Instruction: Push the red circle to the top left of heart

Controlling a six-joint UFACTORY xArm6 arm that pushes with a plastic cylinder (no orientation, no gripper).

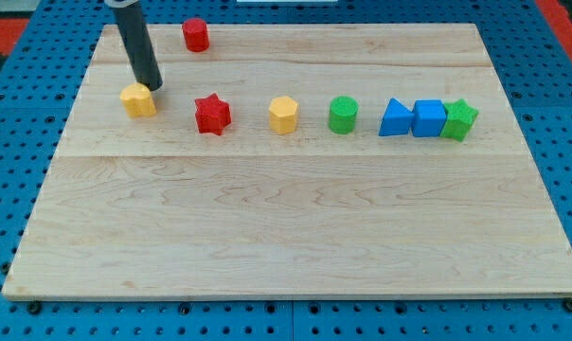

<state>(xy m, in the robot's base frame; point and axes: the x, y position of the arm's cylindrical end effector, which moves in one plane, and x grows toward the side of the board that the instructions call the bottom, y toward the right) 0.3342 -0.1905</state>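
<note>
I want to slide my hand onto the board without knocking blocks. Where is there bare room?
Free: the wide wood below the block row, and the view's top right strip. Crowded: the right cluster of blue triangle, blue cube and green star, and top left, where my tip meets the yellow heart near the red circle.

Wooden board carries 8 blocks: red circle, yellow heart (probably), red star, yellow hexagon, green cylinder, blue triangle, blue cube, green star.
</note>
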